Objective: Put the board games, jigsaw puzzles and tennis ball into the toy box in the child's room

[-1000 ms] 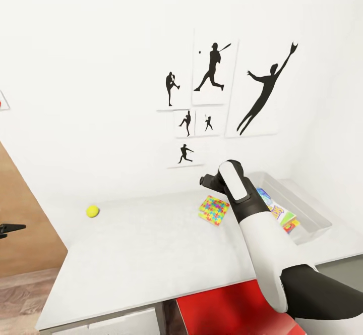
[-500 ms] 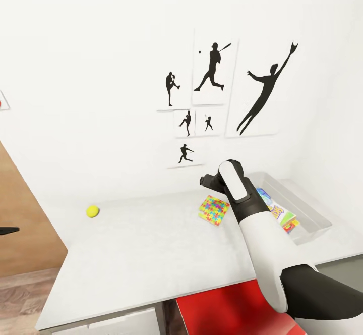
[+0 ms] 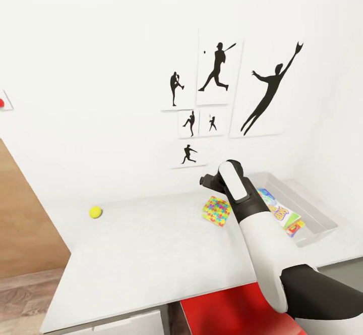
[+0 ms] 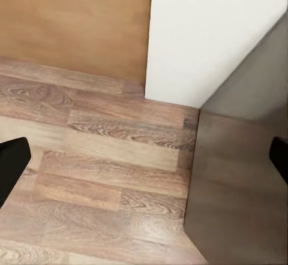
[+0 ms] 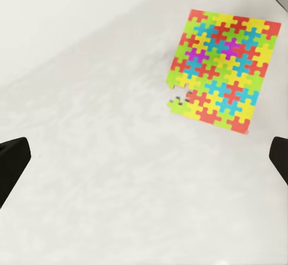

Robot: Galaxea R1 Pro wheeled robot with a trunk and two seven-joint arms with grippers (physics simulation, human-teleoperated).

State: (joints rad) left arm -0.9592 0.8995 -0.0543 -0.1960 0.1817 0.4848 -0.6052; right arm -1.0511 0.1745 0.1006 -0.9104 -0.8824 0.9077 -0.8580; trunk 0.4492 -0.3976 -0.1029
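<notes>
A multicolour jigsaw puzzle (image 3: 217, 211) lies flat on the pale table (image 3: 151, 254), just left of the toy box (image 3: 316, 208). Colourful board games (image 3: 276, 209) lie inside that bin. The tennis ball (image 3: 95, 212) rests far to the left on the table, near the wall. My right arm (image 3: 242, 199) reaches over the table above the puzzle. In the right wrist view my right gripper (image 5: 144, 157) is open and holds nothing, with the jigsaw puzzle (image 5: 222, 73) beyond its fingers. My left gripper (image 4: 144, 160) is open over the wood floor, low beside the table.
A red chair (image 3: 237, 310) stands under the table's front edge near my right arm. Black sports silhouettes (image 3: 217, 67) hang on the white wall behind. A brown wood panel (image 3: 25, 224) stands left of the table. A grey cabinet side (image 4: 240, 187) is next to the left gripper.
The whole head picture has shifted slightly, so the camera moved. The left gripper's tip at the left edge has left the head view. Puzzle, ball and right arm stay put.
</notes>
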